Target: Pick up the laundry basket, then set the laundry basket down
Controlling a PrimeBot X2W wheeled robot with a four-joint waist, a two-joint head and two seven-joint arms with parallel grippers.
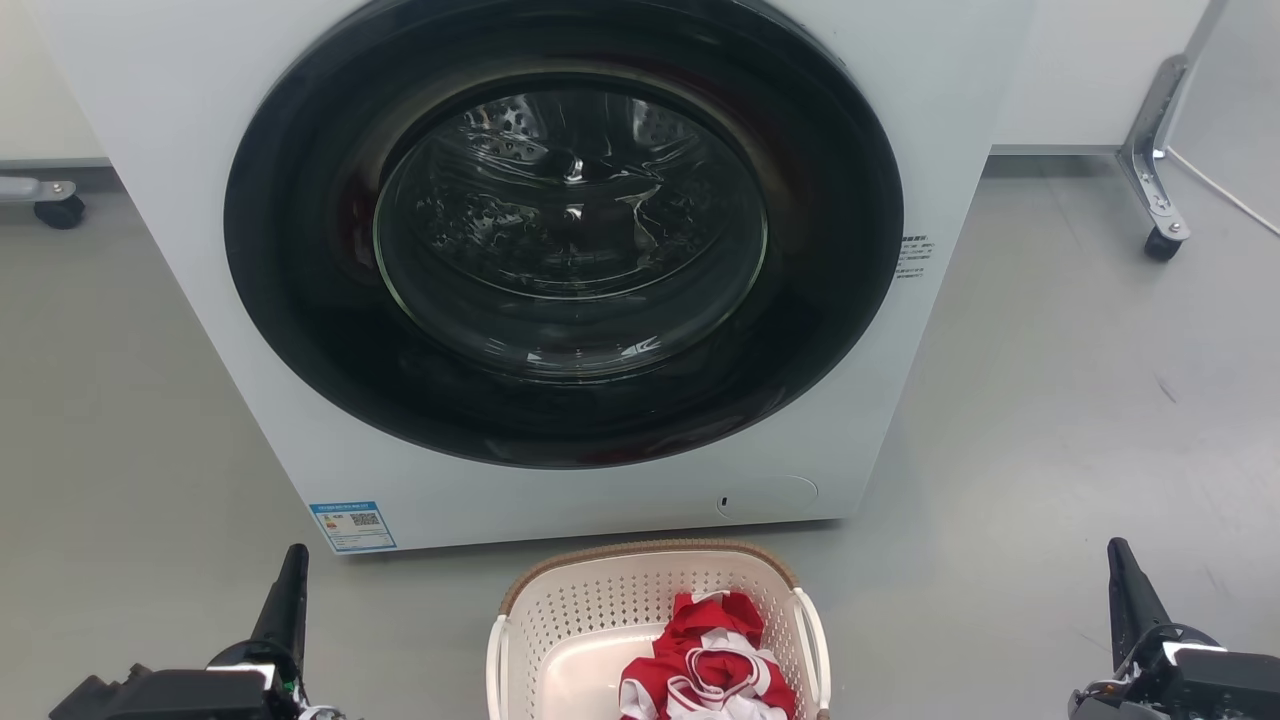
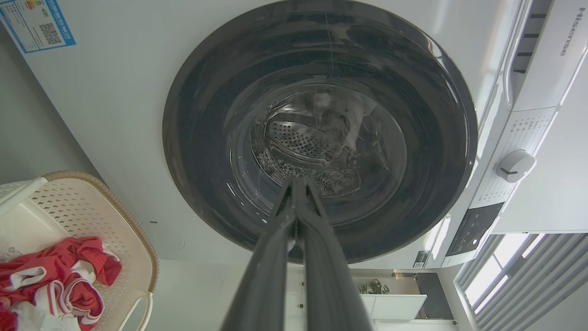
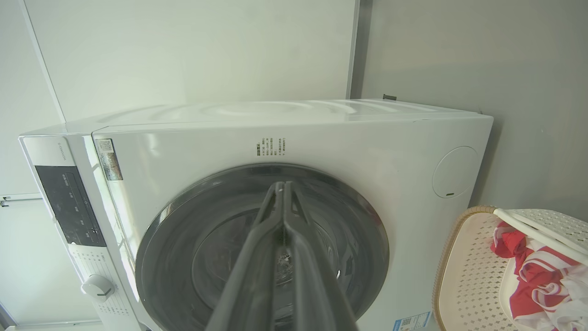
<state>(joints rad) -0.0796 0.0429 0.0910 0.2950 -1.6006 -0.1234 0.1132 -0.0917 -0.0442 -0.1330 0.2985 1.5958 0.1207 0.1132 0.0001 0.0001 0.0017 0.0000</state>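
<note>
The laundry basket [image 1: 600,600] sits near the washing machine [image 1: 200,200], left end effector [image 1: 295,560] and right end effector [image 1: 1120,560] closed, well clear.

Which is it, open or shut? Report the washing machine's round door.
Shut: the round dark glass door lies flush against the white washing machine's front in every view.

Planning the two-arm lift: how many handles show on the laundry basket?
2. The left handle runs along the laundry basket's left side, the right handle along its right side. Its near end is out of frame, so more could be hidden.
</note>
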